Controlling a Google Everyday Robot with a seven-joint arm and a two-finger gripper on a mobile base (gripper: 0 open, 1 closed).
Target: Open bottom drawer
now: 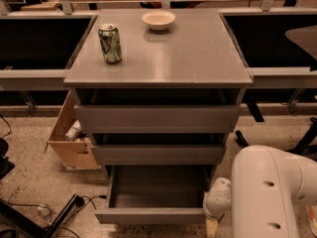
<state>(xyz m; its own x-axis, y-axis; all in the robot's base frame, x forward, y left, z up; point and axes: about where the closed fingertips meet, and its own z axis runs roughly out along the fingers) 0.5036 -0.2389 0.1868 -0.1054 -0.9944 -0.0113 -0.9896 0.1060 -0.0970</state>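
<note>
The bottom drawer (151, 215) of the grey cabinet stands pulled out, and its smooth grey inner tray (158, 185) shows empty. Its flat front panel sits low near the bottom edge of the view. Two wider-looking grey drawer fronts above it, the top one (153, 118) and the middle one (158, 154), are pushed in. My white arm (270, 192) fills the bottom right. The gripper (212, 227) hangs at the drawer front's right end.
A green can (110, 43) and a white bowl (158, 19) stand on the cabinet top (178, 53). A tan cardboard box (69, 138) with items sits on the floor to the left. Cables and a black bar (59, 214) lie at lower left. Dark benches flank the cabinet.
</note>
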